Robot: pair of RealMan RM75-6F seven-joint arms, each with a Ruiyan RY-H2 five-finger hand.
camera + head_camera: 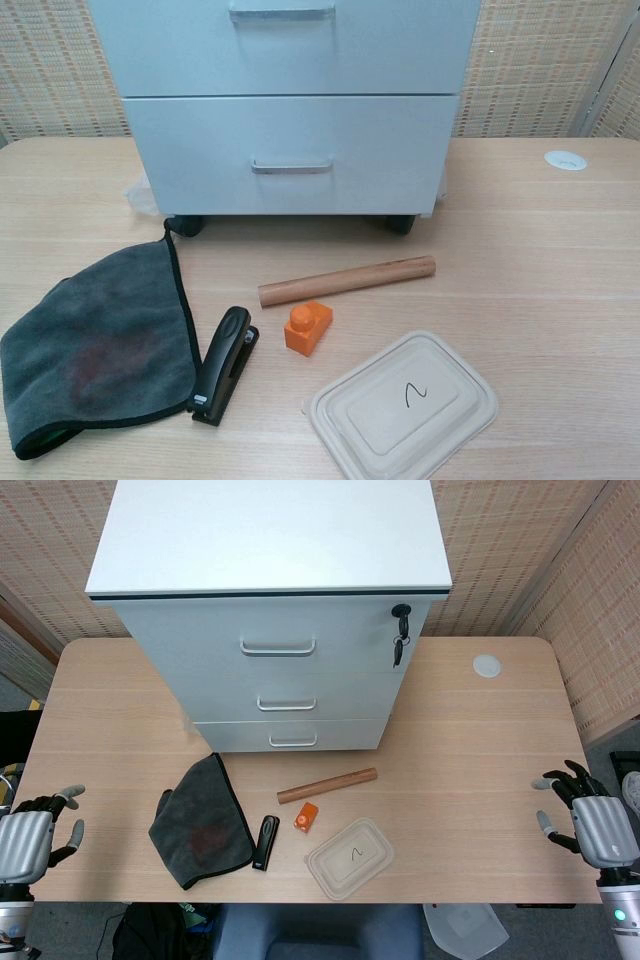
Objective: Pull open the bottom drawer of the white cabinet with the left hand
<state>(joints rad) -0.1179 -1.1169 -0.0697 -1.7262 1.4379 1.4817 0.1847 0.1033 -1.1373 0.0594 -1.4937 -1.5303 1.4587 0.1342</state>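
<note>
Woven reed-patterned walls close in behind a pale wood-grain table [480, 740], and on its far middle stands the white three-drawer cabinet [270, 600] on small dark castors, a key hanging from the lock at its upper right corner

Its bottom drawer [290, 155] sits flush with the cabinet front, and its slim silver bar handle [291, 166] faces the robot untouched; the head view shows all three drawer fronts closed in line. So the pull has not begun, as far as I can judge: reaching, grasping and drawing out are all left to do

The left hand [35, 835] hovers off the near left corner of the table, fingers apart and lightly curved, holding nothing. It is well apart from the handle. The right hand [585, 810] waits off the near right edge in much the same loose, empty pose. Neither hand shows in the chest view

Between the left hand and the drawer lies a crumpled dark grey cloth with black edging [95, 340], and just beside it a black stapler [222, 365]. Nearer the middle are a small orange toy brick [308, 326], a plain wooden rolling rod [347, 280] lying crosswise in front of the cabinet, and a beige lidded food container [405, 405] with a dark squiggle on its lid. A small white round disc [487, 665] sits on the far right of the table

The path to the handle probably passes over the cloth, so the hand would need to stay above it
</note>
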